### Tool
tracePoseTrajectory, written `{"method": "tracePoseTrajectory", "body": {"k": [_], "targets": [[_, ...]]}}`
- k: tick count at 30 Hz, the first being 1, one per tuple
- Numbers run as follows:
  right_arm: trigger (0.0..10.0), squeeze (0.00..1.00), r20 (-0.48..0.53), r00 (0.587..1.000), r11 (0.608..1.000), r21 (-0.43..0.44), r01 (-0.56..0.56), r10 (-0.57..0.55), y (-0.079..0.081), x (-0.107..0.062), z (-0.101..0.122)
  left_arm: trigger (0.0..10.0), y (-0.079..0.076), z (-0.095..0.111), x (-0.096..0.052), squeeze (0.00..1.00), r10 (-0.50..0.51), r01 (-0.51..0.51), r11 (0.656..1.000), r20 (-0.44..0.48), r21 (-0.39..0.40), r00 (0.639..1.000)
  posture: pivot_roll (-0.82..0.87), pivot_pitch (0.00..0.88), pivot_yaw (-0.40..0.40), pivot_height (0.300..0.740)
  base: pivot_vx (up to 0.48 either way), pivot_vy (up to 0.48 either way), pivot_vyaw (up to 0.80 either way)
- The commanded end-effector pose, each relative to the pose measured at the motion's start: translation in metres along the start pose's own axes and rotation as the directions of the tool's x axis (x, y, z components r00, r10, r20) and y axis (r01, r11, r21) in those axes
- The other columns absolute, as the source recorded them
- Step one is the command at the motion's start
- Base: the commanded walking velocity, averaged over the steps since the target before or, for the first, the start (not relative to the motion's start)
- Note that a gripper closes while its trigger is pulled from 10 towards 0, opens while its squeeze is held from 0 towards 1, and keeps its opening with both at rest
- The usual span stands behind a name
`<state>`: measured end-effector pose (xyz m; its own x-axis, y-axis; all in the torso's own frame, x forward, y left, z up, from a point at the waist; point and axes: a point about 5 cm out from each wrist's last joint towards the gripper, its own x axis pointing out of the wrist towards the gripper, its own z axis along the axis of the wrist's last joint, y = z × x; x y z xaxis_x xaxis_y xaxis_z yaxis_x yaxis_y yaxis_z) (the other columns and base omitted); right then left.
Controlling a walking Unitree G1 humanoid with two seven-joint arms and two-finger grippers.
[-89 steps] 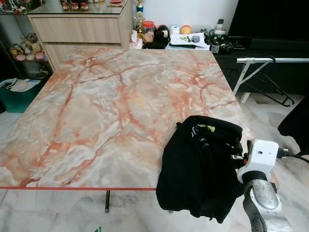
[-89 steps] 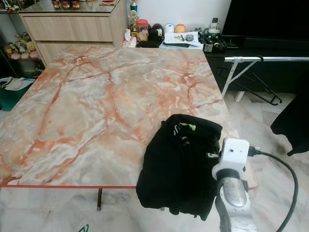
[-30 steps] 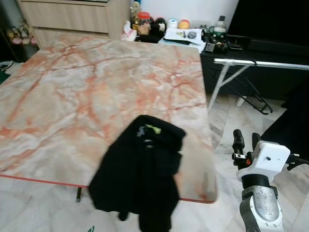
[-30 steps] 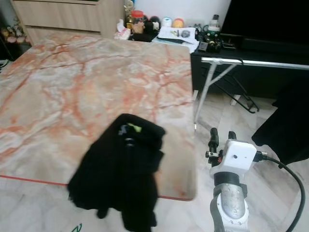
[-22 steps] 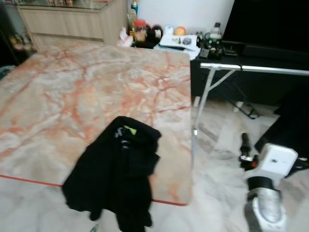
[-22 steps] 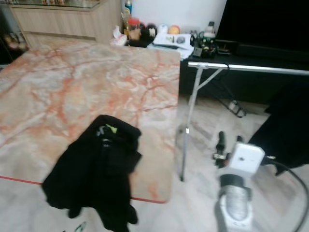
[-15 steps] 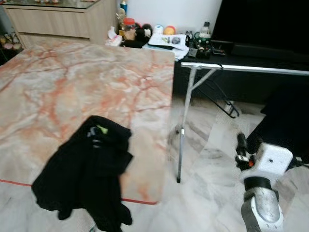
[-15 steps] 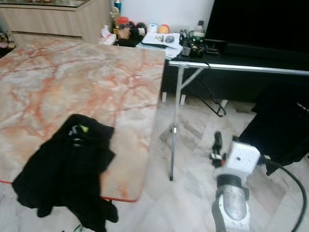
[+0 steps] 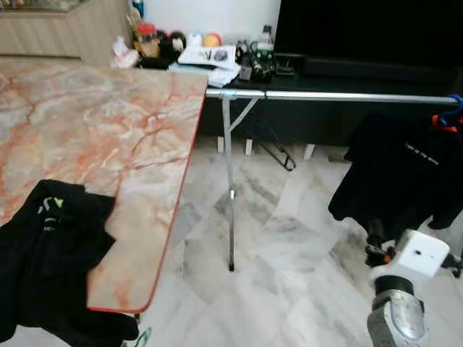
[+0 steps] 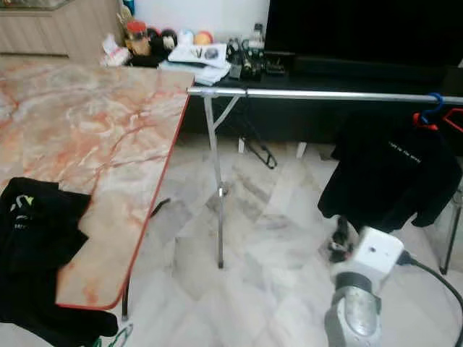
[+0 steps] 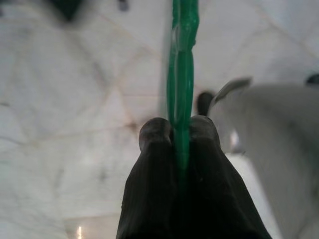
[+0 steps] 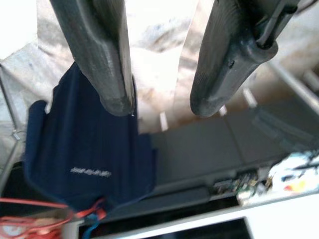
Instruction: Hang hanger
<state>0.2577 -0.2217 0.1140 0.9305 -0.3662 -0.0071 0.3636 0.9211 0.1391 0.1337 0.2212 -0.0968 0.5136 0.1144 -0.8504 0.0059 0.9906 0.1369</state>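
Left tool clamps green hanger; right tool gapes near rail.

Table: marbled pink top, red-edged.
Near right corner: black garment, overhanging the edge.
Floor: pale marble tiles, beneath clothes rack.

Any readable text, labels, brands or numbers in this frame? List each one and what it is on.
Nothing can be read for certain.
Hanging dark T-shirt on the clothes rail: one line of small white print on the chest, too blurred to read.
Black garment on the marble table: a yellow-green and white mark, too small to read.
Papers on the far counter: print too small to read.
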Motion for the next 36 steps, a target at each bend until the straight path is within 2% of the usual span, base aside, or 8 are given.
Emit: {"method": "tracePoseTrajectory", "body": {"k": [1, 13, 19, 23, 27, 29, 32, 36], "targets": [[10.0, 0.00, -0.025, 1.000, 1.000, 0.020, 0.004, -0.004, 0.001, 0.000, -0.005, 10.0, 0.001, -0.017, -0.004, 0.00, 0.001, 0.000, 1.000, -0.059, 0.014, 0.998, -0.03, 0.132, -0.005, 0.740, 0.000, -0.398, 0.00], [10.0, 0.00, -0.073, 0.995, 0.996, 0.057, 0.068, -0.064, -0.012, 0.003, -0.018, 10.0, -0.002, -0.012, -0.002, 0.00, 0.000, 0.001, 1.000, -0.059, 0.020, 0.998, -0.03, 0.133, -0.002, 0.740, 0.000, -0.396, 0.00], [10.0, 0.00, -0.086, 0.993, 0.995, 0.065, 0.081, -0.075, -0.013, 0.003, -0.023, 10.0, -0.012, 0.001, 0.002, 0.00, -0.007, 0.008, 0.999, -0.037, 0.031, 0.999, -0.03, 0.130, -0.002, 0.740, 0.000, -0.398, 0.00], [10.0, 0.00, -0.089, 0.993, 0.994, 0.064, 0.084, -0.078, -0.014, 0.003, -0.025, 10.0, 0.004, -0.005, -0.001, 0.00, 0.020, -0.018, 0.998, -0.035, 0.058, 0.999, -0.03, 0.122, 0.001, 0.740, 0.000, -0.295, 0.00], [10.0, 0.00, -0.090, 0.993, 0.994, 0.064, 0.087, -0.081, -0.015, 0.005, -0.026, 10.0, 0.014, 0.000, -0.001, 0.00, 0.049, -0.049, 0.991, 0.002, 0.121, 0.999, -0.03, 0.111, 0.000, 0.740, 0.000, 0.000, 0.00], [10.0, 0.00, -0.095, 0.992, 0.994, 0.060, 0.088, -0.082, -0.016, 0.006, -0.027, 10.0, 0.020, 0.009, -0.001, 0.00, 0.074, -0.079, 0.986, 0.041, 0.146, 0.996, -0.03, 0.105, -0.001, 0.740, 0.000, 0.000, 0.00], [10.0, 0.00, -0.111, 0.990, 0.995, 0.044, 0.093, -0.087, -0.017, 0.009, -0.030, 10.0, 0.035, 0.038, 0.001, 0.00, 0.157, -0.196, 0.950, 0.167, 0.245, 0.973, -0.03, 0.098, -0.003, 0.740, 0.000, 0.000, 0.00], [10.0, 0.00, -0.122, 0.988, 0.994, 0.031, 0.103, -0.098, -0.019, 0.012, -0.033, 10.0, 0.052, 0.076, -0.002, 0.00, 0.284, -0.367, 0.896, 0.312, 0.249, 0.906, -0.02, 0.085, -0.003, 0.740, 0.000, 0.000, 0.00]]}}
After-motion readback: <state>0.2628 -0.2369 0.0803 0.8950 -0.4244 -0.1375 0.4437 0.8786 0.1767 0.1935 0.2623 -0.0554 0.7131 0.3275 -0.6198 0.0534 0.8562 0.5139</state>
